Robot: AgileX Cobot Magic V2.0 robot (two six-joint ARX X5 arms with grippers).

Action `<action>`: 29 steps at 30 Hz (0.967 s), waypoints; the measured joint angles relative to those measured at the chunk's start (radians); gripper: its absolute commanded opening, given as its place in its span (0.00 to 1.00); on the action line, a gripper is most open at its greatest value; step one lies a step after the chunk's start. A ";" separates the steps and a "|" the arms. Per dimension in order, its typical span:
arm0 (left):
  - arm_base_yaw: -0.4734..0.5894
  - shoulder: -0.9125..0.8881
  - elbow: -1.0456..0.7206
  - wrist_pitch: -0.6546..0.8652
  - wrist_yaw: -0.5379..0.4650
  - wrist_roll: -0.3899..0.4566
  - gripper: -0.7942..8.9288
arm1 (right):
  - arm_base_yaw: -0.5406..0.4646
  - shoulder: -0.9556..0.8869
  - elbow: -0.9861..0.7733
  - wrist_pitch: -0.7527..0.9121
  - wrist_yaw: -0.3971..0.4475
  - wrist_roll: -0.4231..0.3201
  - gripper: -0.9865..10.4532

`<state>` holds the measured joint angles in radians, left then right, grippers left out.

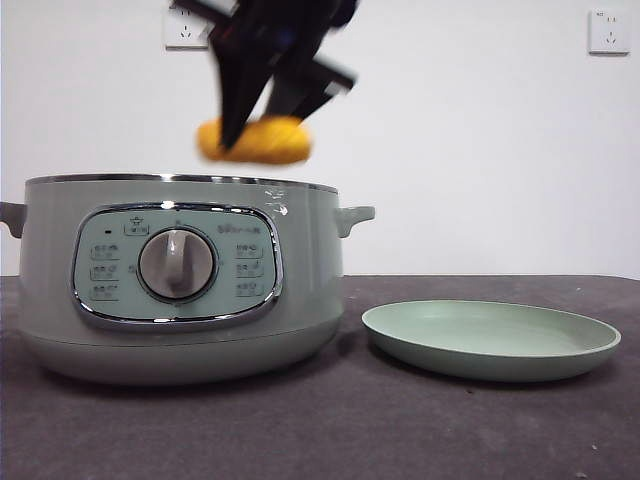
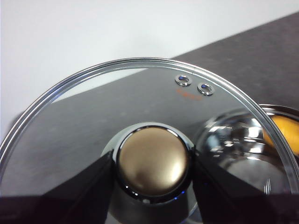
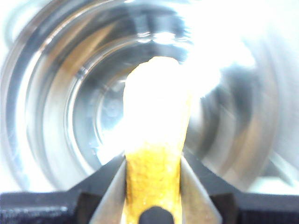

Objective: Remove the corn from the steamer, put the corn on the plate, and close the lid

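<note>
My right gripper [image 1: 245,135] is shut on the yellow-orange corn [image 1: 270,142] and holds it just above the open steamer [image 1: 180,280], clear of its chrome rim. The right wrist view shows the corn [image 3: 154,154] between the jaws with the shiny steamer bowl [image 3: 70,107] below. My left gripper [image 2: 154,168] is shut on the knob [image 2: 153,161] of the glass lid [image 2: 117,98] and holds the lid off the pot, out of the front view. The pale green plate [image 1: 490,338] lies on the table right of the steamer.
The dark table [image 1: 400,430] runs in front of the pot and plate. A white wall with two sockets [image 1: 608,32] stands behind. The steamer's rim and a bit of the corn show through the lid in the left wrist view [image 2: 285,133].
</note>
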<state>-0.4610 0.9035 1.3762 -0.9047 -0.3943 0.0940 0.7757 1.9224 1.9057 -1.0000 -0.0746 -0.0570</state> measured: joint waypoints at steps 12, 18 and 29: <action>0.000 0.100 0.000 0.082 0.204 -0.012 0.07 | -0.131 -0.201 0.000 -0.269 0.008 0.000 0.07; -0.002 0.143 0.000 0.114 0.260 -0.018 0.07 | -0.240 -0.197 0.000 -0.356 0.052 0.000 0.07; -0.003 0.171 0.000 0.164 0.301 -0.035 0.07 | -0.354 -0.197 -0.204 -0.290 0.056 0.016 0.07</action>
<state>-0.4641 1.0744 1.3762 -0.7410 -0.0937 0.0586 0.4217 1.7256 1.7020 -1.2903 -0.0181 -0.0410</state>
